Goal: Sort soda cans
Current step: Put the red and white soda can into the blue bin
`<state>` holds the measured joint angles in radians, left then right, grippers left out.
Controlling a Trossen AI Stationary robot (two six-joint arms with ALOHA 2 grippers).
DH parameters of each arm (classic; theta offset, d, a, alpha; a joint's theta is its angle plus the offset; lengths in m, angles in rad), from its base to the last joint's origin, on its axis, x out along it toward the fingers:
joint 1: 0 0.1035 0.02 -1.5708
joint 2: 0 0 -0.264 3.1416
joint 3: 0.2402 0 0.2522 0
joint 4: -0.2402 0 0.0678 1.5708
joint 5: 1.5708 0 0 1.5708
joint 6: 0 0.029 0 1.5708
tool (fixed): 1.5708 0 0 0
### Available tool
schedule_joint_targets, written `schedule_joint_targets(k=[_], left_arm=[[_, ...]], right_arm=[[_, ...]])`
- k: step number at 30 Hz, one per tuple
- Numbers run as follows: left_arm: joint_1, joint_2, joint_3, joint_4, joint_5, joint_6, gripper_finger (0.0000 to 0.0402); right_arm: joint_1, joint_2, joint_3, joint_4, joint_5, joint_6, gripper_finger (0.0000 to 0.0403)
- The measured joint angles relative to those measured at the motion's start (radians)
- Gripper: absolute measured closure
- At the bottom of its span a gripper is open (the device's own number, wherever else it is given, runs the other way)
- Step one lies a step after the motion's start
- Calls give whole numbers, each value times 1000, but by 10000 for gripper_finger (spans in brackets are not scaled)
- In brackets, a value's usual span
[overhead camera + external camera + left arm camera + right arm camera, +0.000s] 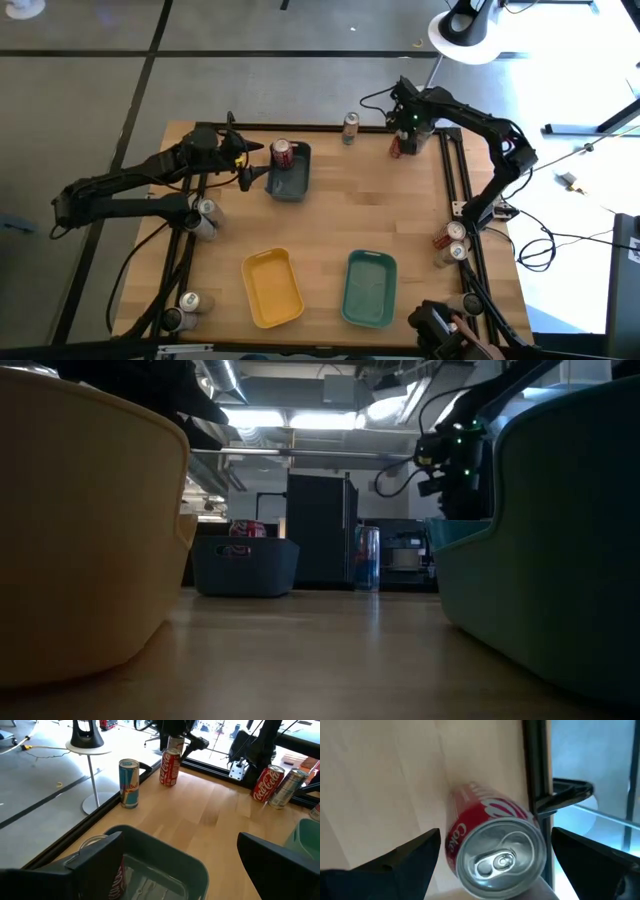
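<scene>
Red can sits right between the right claw's spread fingers, upper right of the high view by the table's back edge; jaws wide, released, not gripping yet. Left claw hovers at the dark blue tray, upper-middle of frame, fingers apart, holding nothing. One red can stands in that tray's back end. Blue-silver can stands alone on the back edge, approx. top centre. Three more cans at the right edge, red one beside a silver one, another nearer the front. Left side: silver cans mid-left, another pair at bottom left, one silver, one darker. Yellow tray and teal tray lie side by side, lower centre, nothing in either
</scene>
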<state>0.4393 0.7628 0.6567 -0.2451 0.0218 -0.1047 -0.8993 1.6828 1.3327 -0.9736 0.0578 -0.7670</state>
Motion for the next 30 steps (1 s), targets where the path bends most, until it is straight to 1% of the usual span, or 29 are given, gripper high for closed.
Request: schedule_joint_targets(k=[4, 9, 15, 17, 21, 25, 27, 30], left_arm=[[0, 0, 0, 0, 0, 0, 27], [0, 0, 0, 0, -1, 0, 27], [0, 0, 0, 0, -1, 0, 27], [0, 0, 0, 0, -1, 1, 27], [0, 0, 0, 0, -1, 6, 27], [0, 0, 0, 0, -1, 6, 27], [0, 0, 0, 0, -1, 6, 27], [0, 0, 0, 0, -1, 4, 27]], right_arm=[[0, 42, 0, -12, 7, 0, 24], [1, 81, 0, -22, 53, 2, 24], [4, 82, 0, -22, 50, 27, 24], [3, 82, 0, -20, 35, 57, 24], [2, 82, 0, -17, 4, 58, 24], [3, 82, 0, -14, 35, 56, 24], [2, 82, 0, -14, 37, 58, 30], [3, 82, 0, -16, 40, 63, 55]])
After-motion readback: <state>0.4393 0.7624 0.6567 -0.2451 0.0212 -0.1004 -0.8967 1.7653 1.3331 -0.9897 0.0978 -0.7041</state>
